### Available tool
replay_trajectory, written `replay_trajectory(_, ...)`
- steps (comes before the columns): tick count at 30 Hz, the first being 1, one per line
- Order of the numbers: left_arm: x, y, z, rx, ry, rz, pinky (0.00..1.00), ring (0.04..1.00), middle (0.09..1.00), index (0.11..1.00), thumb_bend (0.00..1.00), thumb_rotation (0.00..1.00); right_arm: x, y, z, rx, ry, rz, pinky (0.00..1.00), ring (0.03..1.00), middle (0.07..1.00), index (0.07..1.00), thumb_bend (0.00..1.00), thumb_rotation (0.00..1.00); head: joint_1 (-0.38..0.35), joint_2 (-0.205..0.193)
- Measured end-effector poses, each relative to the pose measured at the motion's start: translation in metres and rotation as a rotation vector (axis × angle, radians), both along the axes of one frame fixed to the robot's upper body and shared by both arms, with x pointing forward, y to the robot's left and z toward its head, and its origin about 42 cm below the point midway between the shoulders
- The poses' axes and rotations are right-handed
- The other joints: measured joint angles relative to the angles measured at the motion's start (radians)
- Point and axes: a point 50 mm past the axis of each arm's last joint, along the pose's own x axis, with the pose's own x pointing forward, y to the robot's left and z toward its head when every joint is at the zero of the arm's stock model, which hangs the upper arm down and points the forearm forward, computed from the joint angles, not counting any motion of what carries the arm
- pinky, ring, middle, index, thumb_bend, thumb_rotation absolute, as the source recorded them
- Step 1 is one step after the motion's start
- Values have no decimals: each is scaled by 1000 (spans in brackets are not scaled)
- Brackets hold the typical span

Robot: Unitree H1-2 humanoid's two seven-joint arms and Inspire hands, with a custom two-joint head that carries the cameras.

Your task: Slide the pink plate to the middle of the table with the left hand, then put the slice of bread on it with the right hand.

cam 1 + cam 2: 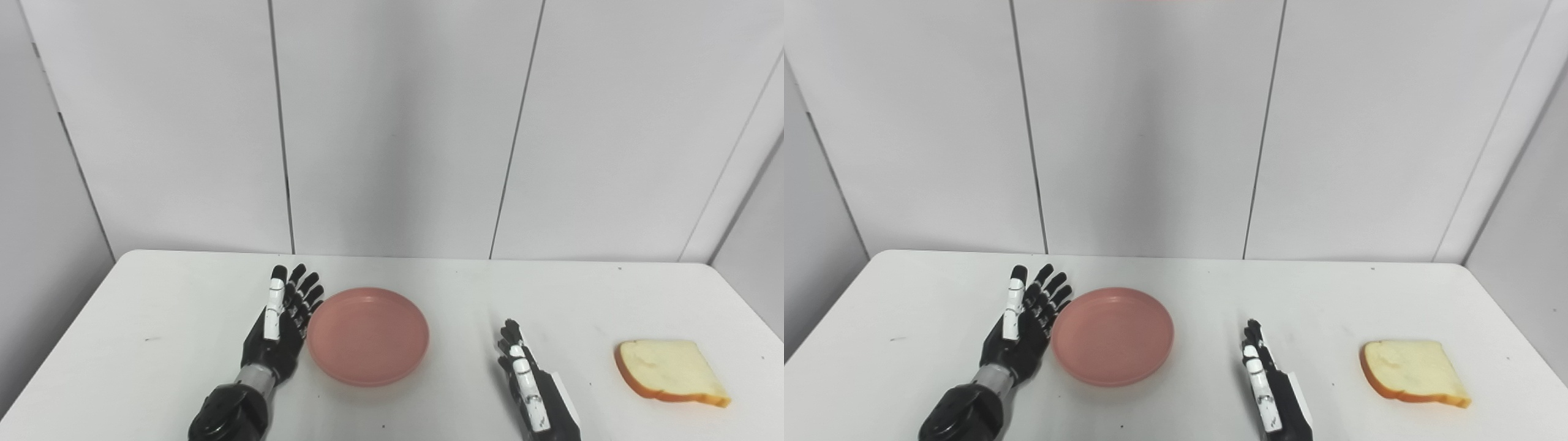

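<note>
We face a white table (184, 318) with rounded far corners and a few dark specks. Behind the table stands a wall of pale grey panels (398, 122), split by thin dark vertical seams, evenly lit.

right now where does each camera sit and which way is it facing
Left eye view: on the head, looking forward and down at the white table and wall; both forearms show, left hand open beside the pink plate, right hand open, apart from the slice of bread.
Right eye view: on the head just to the right, same aim; same hands show, everything sitting further left in the picture.
Shared: plate, bread, both hands, table, wall.
</note>
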Motion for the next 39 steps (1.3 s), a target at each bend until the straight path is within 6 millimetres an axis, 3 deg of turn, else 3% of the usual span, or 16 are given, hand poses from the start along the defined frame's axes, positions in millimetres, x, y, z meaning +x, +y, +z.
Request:
replay_trajectory(4,-4,-12,-1,-9,-2,-18,979,977,978,983,724,926,0,1,1,1,-3,0,1000,1000,1000,1000,380,1000,-3,12)
replay_trajectory(10,-12,-24,-2,0,-14,-73,996,988,989,999,744,944,1,2,1,6,-5,-1,1000,1000,1000,1000,389,1000,-5,23)
replay_trajectory(25,-20,-25,-1,-2,-6,-91,1000,998,1000,1000,770,956,0,2,2,-20,-10,-13,1000,1000,1000,1000,384,1000,-20,35)
replay_trajectory(31,-20,-26,-3,-9,2,-87,997,983,984,994,750,961,1,-3,4,-41,-17,-59,1000,1000,1000,1000,461,1000,-32,32)
replay_trajectory(37,-18,-26,-4,-22,3,-73,996,970,974,981,756,946,6,-15,8,-35,-30,-70,1000,1000,1000,1000,639,992,-115,6)
replay_trajectory(39,-17,-25,-5,-23,0,-67,999,969,973,980,756,945,11,-24,10,-40,-37,-90,1000,1000,1000,1000,654,984,-136,-4)
